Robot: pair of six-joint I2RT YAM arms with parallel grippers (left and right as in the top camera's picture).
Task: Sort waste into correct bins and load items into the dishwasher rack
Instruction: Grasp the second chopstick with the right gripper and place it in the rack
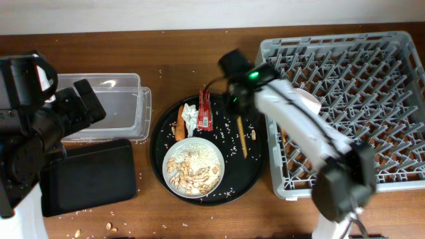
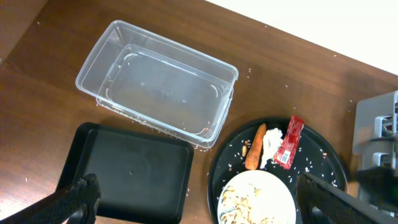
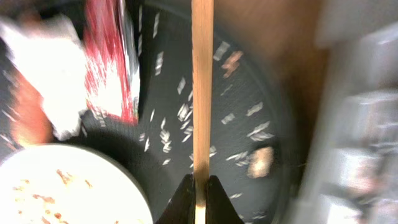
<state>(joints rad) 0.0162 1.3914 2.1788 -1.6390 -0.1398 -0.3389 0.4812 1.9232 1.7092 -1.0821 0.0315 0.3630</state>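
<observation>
My right gripper (image 3: 200,182) is shut on a wooden chopstick (image 3: 202,81) and holds it over the round black tray (image 1: 252,174); it also shows in the overhead view (image 1: 240,99). A crumpled white tissue (image 1: 190,118), a red wrapper (image 1: 204,109) and a carrot piece (image 1: 179,128) lie on that tray, behind the plate (image 1: 194,167) of beige scraps and rice. The clear tub (image 1: 116,106) and the shallow black tray (image 1: 89,176) sit at the left. My left gripper (image 2: 199,211) is open and empty above them. The grey rack (image 1: 352,66) stands at the right. The blue cup is out of view.
Rice grains and a small food bit (image 1: 253,135) are scattered on the round tray. Crumbs (image 1: 80,232) lie on the table near the front left. My right arm (image 1: 299,126) crosses the rack's left side and hides part of it.
</observation>
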